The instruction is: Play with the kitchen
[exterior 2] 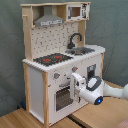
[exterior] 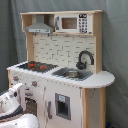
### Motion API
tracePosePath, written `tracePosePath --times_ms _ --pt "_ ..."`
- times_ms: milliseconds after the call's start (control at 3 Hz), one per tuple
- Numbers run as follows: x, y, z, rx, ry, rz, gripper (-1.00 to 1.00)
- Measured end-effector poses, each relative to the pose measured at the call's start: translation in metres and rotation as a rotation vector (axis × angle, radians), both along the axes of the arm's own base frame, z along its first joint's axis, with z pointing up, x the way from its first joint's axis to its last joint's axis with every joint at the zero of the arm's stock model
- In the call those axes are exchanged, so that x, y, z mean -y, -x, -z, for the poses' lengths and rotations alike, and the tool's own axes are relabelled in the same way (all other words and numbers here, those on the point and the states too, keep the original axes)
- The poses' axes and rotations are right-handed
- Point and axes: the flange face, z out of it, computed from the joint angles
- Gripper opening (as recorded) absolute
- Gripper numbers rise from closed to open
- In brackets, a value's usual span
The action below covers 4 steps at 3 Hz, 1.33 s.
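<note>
Standing tall in both exterior views is the kitchen (exterior: 62,65), a toy unit of white panels and pale wood trim against a grey curtain backdrop. Up top it's got a grey hood (exterior: 40,25) and next to it a little microwave-looking box (exterior: 74,23) with a window and buttons. Below that there's a white tiled back panel, then the counter with the black-red stovetop (exterior: 34,65) on one side and the sink (exterior: 72,74) with a curved black faucet (exterior: 85,58) on the other.

In the second exterior view the kitchen sits on a wooden floor (exterior 2: 20,119), and you can see the windowed oven door (exterior 2: 64,96) low on the front with knobs above it. The arm comes in from the second exterior view's right, white with a blue light on the wrist, and the gripper (exterior 2: 77,83) is right up against the front of the kitchen at about oven-door height, just beside the door's edge. Honestly can't tell if the fingers are spread or closed on anything, they just blend into the white panel.

In the first exterior view the arm only shows as a white shape in the lower left corner, near the oven side of the cabinet.
</note>
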Motion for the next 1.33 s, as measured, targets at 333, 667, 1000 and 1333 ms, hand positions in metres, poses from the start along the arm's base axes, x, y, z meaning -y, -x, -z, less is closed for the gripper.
tracePosePath --times_ms 333,667,1000,1333 --pt "0.000 0.000 0.000 0.000 0.000 0.000 -1.00" --pt "-0.010 0.028 -0.002 0.027 -0.006 0.001 -1.00" --pt "-0.019 0.050 0.001 0.055 -0.027 0.004 -1.00" --pt "-0.030 0.066 0.000 0.052 -0.039 0.020 -1.00"
